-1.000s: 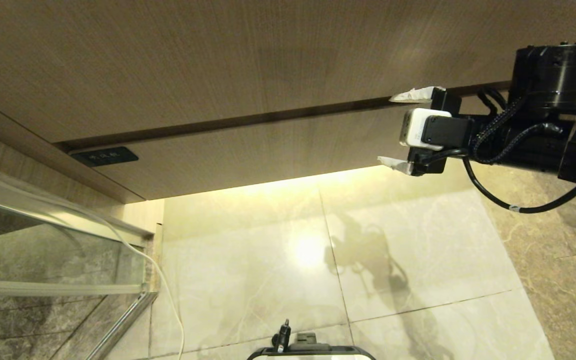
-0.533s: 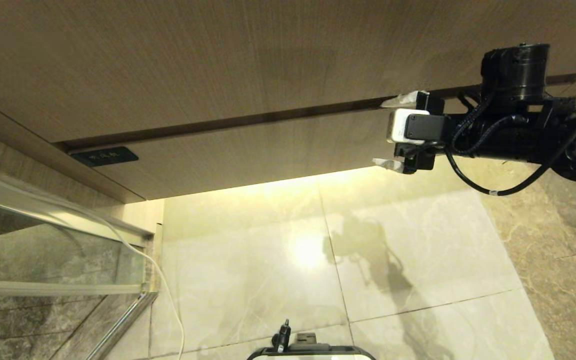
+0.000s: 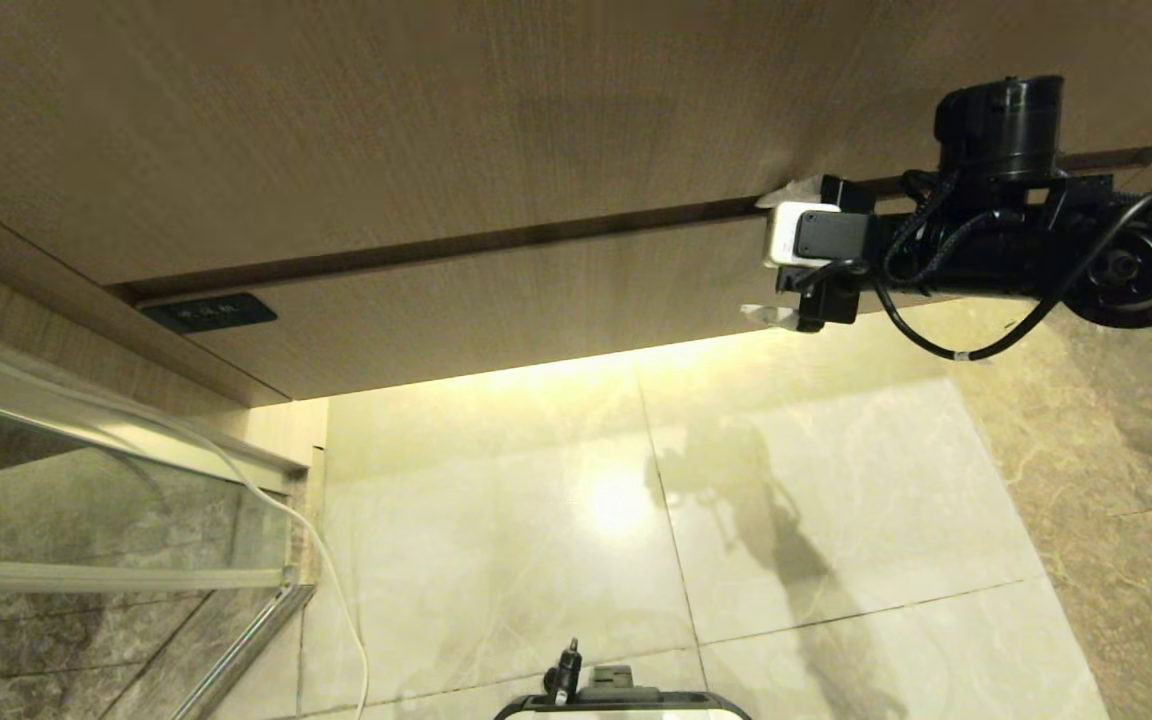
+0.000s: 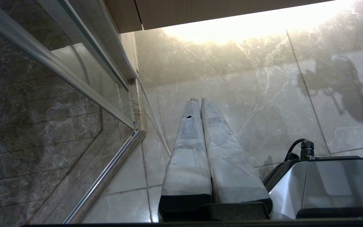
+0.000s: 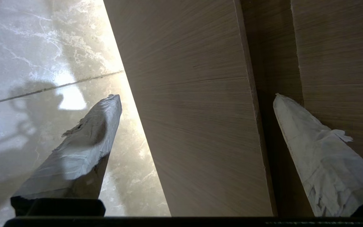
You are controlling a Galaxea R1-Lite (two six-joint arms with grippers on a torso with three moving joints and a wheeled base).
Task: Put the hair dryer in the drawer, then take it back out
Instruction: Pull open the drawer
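With our right gripper [image 3: 764, 252] spread wide and empty astride the shut drawer [image 3: 496, 310] front, we should hook its top edge squarely before pulling.

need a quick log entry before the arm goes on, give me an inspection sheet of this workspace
surface: pale marble floor tiles, glare under the cabinet
job's things: drawer shut, plain front; hair dryer nothing seen
clutter: nothing seen
grippers: right gripper open, its two fingers straddling the drawer front, one at the dark gap above it, one at its lower edge; left gripper shut, pointing at the floor
cables: thin white cord running down by the glass; black cable looping under the right arm
surroundings: taller wood-grain panel above the drawer, dark label plate, glass partition with metal frame, brown marble on the right
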